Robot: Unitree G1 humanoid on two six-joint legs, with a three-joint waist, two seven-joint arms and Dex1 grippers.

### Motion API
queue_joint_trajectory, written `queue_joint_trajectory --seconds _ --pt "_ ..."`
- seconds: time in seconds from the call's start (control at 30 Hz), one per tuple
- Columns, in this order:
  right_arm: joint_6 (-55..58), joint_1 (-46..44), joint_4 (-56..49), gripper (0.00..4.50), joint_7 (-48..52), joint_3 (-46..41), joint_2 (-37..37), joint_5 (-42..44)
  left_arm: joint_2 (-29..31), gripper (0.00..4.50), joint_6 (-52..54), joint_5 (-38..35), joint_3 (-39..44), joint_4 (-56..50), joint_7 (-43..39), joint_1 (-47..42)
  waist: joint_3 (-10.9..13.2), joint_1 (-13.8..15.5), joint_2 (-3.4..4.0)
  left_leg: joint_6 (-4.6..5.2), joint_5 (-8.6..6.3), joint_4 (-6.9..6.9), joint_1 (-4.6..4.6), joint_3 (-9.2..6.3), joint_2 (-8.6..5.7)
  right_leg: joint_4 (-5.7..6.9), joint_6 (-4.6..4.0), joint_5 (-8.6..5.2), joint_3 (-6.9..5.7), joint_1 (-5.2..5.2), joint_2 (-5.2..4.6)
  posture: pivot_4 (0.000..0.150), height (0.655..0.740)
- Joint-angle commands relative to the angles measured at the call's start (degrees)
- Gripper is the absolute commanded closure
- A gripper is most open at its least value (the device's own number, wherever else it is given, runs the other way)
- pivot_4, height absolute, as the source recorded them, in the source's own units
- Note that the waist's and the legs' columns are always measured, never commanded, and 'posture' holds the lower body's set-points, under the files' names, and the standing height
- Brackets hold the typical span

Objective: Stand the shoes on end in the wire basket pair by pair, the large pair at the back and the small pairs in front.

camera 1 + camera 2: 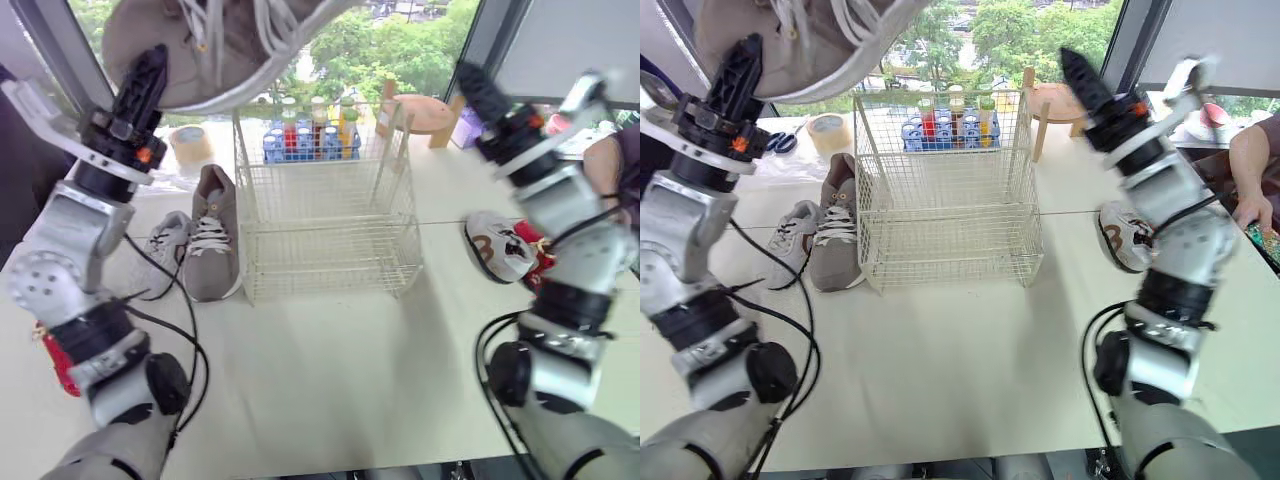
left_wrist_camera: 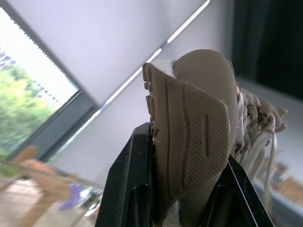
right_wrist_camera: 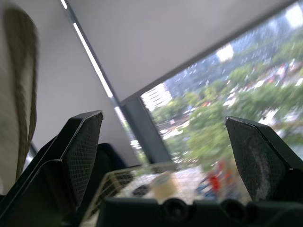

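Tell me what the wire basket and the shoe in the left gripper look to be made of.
The wire basket: thin metal wire, probably coated cream-white, judging by its see-through grid and even pale colour. The shoe in the left gripper: the sole looks like matte tan rubber, with moulded grooves and fine dotted tread. The upper seems beige suede or fabric, with white laces.

No legible text (bottle labels too small)
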Motion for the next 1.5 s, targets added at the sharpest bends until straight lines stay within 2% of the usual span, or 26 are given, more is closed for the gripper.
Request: queue_joint_trajectory --seconds 0.03,0.17,0.8,0.83,0.9,0.93,1.0,1.07,1.17,1.23,1.27,1.3,1.37,1.47,1.5 --pt "-0.6 -2.2 -8.4 0.06 -3.1 5.8 8.5 5.9 -2.0 4.0 -6.9 2.1 -2.8 -2.2 -1.4 -1.3 0.0 -0.1 0.01 0.0 0.0 0.0 0.01 -0.01 0.0 0.04 0.0 0.0 0.0 -0.01 0.06 0.15 0.74" --pt "-2.3 -4.5 -8.3 0.06 -3.4 8.6 13.4 7.6 -1.2 4.0 -9.2 4.6 -5.6 0.6 -4.6 -1.5 0.0 0.0 0.01 0.04 -0.02 0.02 0.01 -0.02 -0.01 0.07 0.0 0.0 -0.02 -0.02 0.21 0.15 0.74" --pt "-9.4 -8.4 -4.1 0.06 -1.2 11.7 13.1 4.3 1.3 4.0 -9.6 6.8 -11.6 0.2 -7.6 5.2 0.0 -0.1 0.01 0.35 -0.2 0.11 -0.01 -0.08 -0.08 -0.26 0.14 0.08 -0.06 0.19 0.18 0.15 0.74" --pt "-9.6 -8.4 -4.1 0.55 -1.2 11.8 13.1 4.1 1.3 4.0 -9.8 6.6 -11.6 0.2 -7.5 5.3 0.0 -0.1 0.01 0.36 -0.2 0.11 -0.01 -0.08 -0.08 -0.26 0.14 0.08 -0.06 0.19 0.18 0.15 0.74" --pt "-9.9 -8.3 -4.1 1.25 -1.2 12.1 13.1 3.8 1.3 4.0 -10.1 6.5 -11.7 0.1 -7.3 5.4 0.0 -0.1 0.01 0.36 -0.2 0.11 -0.01 -0.08 -0.07 -0.26 0.14 0.08 -0.06 0.18 0.19 0.15 0.74" --pt "-10.0 -8.2 -4.1 1.85 -1.1 12.2 13.0 3.7 1.3 4.0 -10.2 6.4 -11.7 0.1 -7.2 5.4 0.0 -0.1 0.01 0.36 -0.2 0.11 -0.01 -0.09 -0.07 -0.26 0.14 0.08 -0.06 0.18 0.19 0.15 0.74" --pt "-10.0 -8.1 -4.0 2.51 -1.5 12.4 12.9 3.2 1.3 4.0 -10.2 6.3 -11.7 0.0 -7.1 5.5 0.0 -0.1 0.01 0.36 -0.2 0.11 -0.01 -0.08 -0.07 -0.27 0.14 0.08 -0.06 0.18 0.18 0.15 0.74" --pt "-10.0 -8.3 -3.4 2.74 -3.8 12.5 12.6 1.8 1.4 4.0 -10.3 6.5 -11.6 -0.1 -6.8 5.6 0.0 -0.1 0.01 0.36 -0.2 0.11 -0.01 -0.07 -0.07 -0.27 0.14 0.08 -0.06 0.18 0.17 0.15 0.74" --pt "-10.1 -9.0 -1.4 2.75 -8.8 12.8 10.8 -3.1 1.6 4.0 -11.6 8.3 -11.2 0.7 -5.1 5.0 0.0 -0.1 0.01 0.37 -0.2 0.11 -0.01 -0.08 -0.07 -0.27 0.14 0.08 -0.06 0.18 0.17 0.15 0.74" --pt "-11.7 -9.2 -1.3 2.75 -8.6 13.3 8.8 -6.2 2.1 2.98 -11.9 8.8 -11.0 1.4 -4.9 4.5 0.0 -0.1 0.01 0.37 -0.2 0.1 -0.01 -0.08 -0.07 -0.27 0.14 0.08 -0.06 0.18 0.17 0.15 0.74" --pt "-12.3 -9.4 -1.4 2.75 -8.6 13.5 7.9 -7.5 2.5 2.67 -11.9 8.8 -11.0 1.3 -4.9 4.3 0.0 0.0 0.01 0.37 -0.2 0.1 -0.01 -0.08 -0.07 -0.27 0.14 0.08 -0.06 0.18 0.18 0.15 0.74" --pt "-12.6 -9.6 -1.4 2.75 -8.5 13.7 7.2 -8.2 2.7 2.18 -11.9 9.0 -11.1 1.3 -4.8 4.2 0.0 0.0 0.01 0.37 -0.21 0.1 -0.02 -0.09 -0.07 -0.29 0.14 0.08 -0.06 0.18 0.18 0.15 0.74" --pt "-12.8 -11.8 0.5 2.75 -9.2 12.0 6.6 -7.0 3.4 1.43 -12.1 10.7 -11.6 1.1 -4.2 4.0 0.0 -0.1 0.01 0.38 -0.21 0.1 -0.05 -0.08 -0.08 -0.32 0.14 0.08 -0.06 0.18 0.17 0.15 0.74" --pt "-17.2 -15.7 2.7 2.75 -8.4 8.4 6.0 -5.5 5.3 0.02 -10.2 11.8 -13.3 -0.4 -4.9 4.9 0.0 0.0 0.01 0.38 -0.21 0.1 -0.04 -0.07 -0.09 -0.31 0.14 0.08 -0.06 0.18 0.17 0.15 0.74" --pt "-19.0 -17.9 4.5 2.75 -5.8 8.6 3.7 -7.7 6.7 0.02 -8.5 11.3 -13.8 -2.0 -5.5 6.1 0.0 0.0 0.03 0.38 -0.21 0.09 -0.06 -0.08 -0.09 -0.33 0.14 0.08 -0.06 0.17 0.17 0.15 0.74"
